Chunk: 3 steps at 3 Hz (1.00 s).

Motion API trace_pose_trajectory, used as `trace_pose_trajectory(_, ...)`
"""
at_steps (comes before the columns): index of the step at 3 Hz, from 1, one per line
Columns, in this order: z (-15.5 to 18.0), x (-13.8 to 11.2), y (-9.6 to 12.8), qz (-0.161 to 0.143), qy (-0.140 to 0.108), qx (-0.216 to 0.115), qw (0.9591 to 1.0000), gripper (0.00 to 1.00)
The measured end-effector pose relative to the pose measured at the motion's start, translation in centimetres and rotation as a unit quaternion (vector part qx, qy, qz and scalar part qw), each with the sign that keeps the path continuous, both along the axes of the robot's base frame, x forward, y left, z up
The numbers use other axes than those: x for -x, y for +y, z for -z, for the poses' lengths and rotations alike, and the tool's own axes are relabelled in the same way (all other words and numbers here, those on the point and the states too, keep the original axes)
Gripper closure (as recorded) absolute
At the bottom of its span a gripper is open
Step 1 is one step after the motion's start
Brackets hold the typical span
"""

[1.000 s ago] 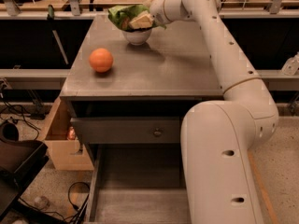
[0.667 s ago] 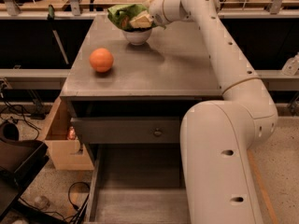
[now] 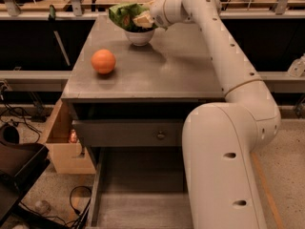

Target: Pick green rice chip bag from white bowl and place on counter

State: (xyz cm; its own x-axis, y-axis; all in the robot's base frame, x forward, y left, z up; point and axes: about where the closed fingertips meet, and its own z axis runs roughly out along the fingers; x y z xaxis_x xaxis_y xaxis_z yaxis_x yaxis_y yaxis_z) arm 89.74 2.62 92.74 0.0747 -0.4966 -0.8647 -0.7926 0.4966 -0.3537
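Observation:
The green rice chip bag (image 3: 124, 14) lies crumpled on top of the white bowl (image 3: 139, 36) at the far middle of the grey counter (image 3: 181, 66). It spreads wider than the bowl and hangs over its left side. My gripper (image 3: 144, 19) reaches in from the right and sits on the bag's right end, just above the bowl's rim, with its fingers closed on the foil. The bowl's inside is hidden by the bag.
An orange ball-shaped fruit (image 3: 103, 61) sits on the counter's left side, nearer the front. My white arm (image 3: 224, 51) crosses the counter's right side. The drawer with its knob (image 3: 161, 135) is below the top. A cardboard box (image 3: 59, 137) stands on the floor at left.

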Motion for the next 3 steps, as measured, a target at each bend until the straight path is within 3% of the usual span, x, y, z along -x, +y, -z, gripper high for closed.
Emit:
trace_pose_trajectory(1, -1.1, 0.3, 1.6, -0.014, -0.011, 0.028, 0.9994, 1.0)
trace_pose_trajectory(3, -7.5, 1.8, 5.7, -0.044, -0.079, 0.101, 0.9908, 1.0)
